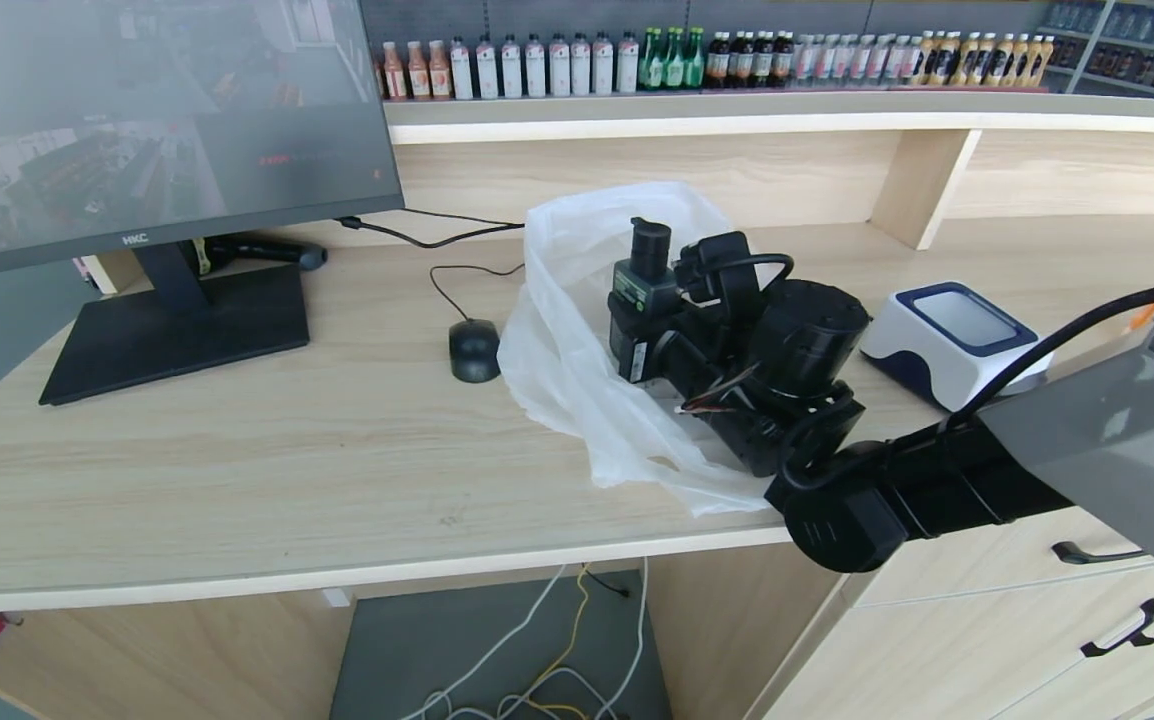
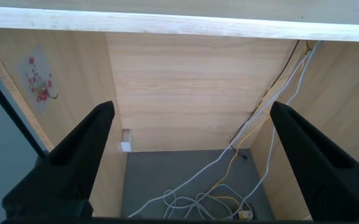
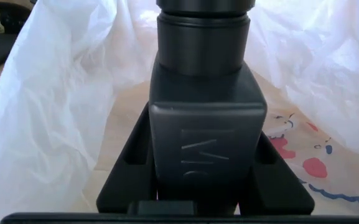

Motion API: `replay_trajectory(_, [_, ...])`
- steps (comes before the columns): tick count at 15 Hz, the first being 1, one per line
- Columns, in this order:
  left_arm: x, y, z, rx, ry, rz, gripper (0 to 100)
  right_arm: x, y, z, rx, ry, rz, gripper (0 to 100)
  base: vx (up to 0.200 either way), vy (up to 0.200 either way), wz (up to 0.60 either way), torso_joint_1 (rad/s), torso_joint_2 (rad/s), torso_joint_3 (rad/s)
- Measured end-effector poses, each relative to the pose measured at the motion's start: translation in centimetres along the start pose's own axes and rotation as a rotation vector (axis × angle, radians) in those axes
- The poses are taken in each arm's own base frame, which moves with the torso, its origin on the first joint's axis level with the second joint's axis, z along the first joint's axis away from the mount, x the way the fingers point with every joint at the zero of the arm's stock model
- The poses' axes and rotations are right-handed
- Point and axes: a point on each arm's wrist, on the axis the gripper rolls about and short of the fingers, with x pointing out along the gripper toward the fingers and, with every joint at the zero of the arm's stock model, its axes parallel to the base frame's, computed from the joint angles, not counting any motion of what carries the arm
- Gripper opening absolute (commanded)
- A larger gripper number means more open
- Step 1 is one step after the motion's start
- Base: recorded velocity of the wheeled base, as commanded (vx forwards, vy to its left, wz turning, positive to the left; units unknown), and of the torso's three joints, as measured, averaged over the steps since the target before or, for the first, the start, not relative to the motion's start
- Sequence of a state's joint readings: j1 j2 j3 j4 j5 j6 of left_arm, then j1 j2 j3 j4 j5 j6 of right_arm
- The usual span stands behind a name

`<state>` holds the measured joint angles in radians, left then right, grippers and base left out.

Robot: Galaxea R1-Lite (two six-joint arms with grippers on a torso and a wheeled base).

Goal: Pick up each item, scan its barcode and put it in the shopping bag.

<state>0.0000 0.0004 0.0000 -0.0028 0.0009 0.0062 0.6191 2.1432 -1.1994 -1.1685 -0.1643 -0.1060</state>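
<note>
Pale wood-grain counter [image 1: 237, 440] spans the head view. At mid-frame on it slumps the crinkly, translucent white shopping bag [image 1: 567, 370]. A boxy white scanner [image 1: 952, 340] sits right of centre. At the bag's open mouth the right gripper [image 3: 201, 162] clamps a dark grey, flat-sided bottle [image 3: 207, 124] with a round black cap, its jaws tight against both sides. The left gripper [image 2: 191, 109] hangs below the counter edge, jaws spread wide around nothing.
</note>
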Motion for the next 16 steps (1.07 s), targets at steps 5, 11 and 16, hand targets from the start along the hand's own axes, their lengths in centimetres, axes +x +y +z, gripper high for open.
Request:
replay_trajectory(5, [0.00,0.00,0.00,0.000,0.000,0.000,100,-0.17,0.14,-0.40,-0.001,0.011,0.005,0,0.000,0.000,0.00,0.000,0.00,0.000])
replay_trajectory(11, [0.00,0.00,0.00,0.000,0.000,0.000,100,-0.55,0.34,-0.96,-0.003,0.033,0.021,100,0.000,0.000,0.00,0.000,0.00,0.000])
replay_trajectory(16, [0.00,0.00,0.00,0.000,0.000,0.001,100,-0.53,0.38,-0.65,0.001,0.012,0.033,100,0.000,0.000,0.00,0.000,0.00,0.000])
